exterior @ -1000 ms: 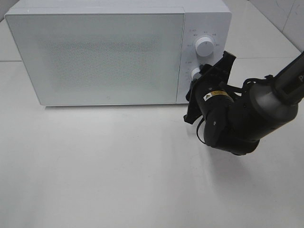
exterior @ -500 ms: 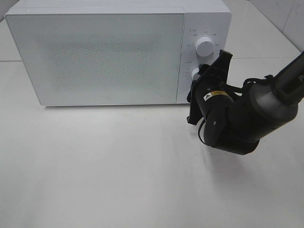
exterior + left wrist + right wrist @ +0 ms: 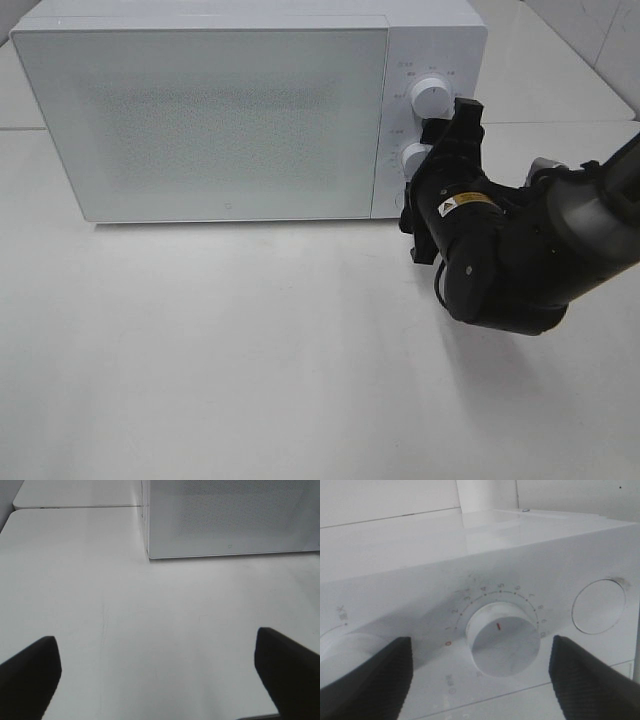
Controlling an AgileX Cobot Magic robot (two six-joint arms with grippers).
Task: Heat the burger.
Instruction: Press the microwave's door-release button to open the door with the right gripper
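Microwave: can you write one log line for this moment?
microwave door shut | right tool open astride lower dial, not touching | left tool open above table | burger not visible

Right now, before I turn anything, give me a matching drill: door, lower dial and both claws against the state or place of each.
1 door
2 lower dial
3 left claw
4 right claw

A open, over the table
B open, facing the panel
C shut
D bears a red mark

Pairs: 1-C, 2-D, 3-A, 4-B
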